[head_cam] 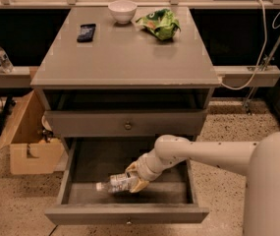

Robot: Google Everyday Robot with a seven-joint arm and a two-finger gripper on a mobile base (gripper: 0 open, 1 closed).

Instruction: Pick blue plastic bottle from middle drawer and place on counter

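Observation:
The blue plastic bottle point(115, 183) lies on its side in the open middle drawer point(125, 214), white cap pointing left. My gripper point(135, 177) reaches down into the drawer from the right and its fingers are closed around the bottle's right end, holding it just above the dark drawer floor. The counter point(125, 58) is the grey top of the cabinet above.
On the counter stand a white bowl point(122, 10), a green bag point(160, 23) and a black phone point(86, 32). A closed drawer front with a brass knob point(127, 126) hangs above the open drawer. A cardboard box point(29, 146) sits left; another bottle point(2, 58) stands on a ledge.

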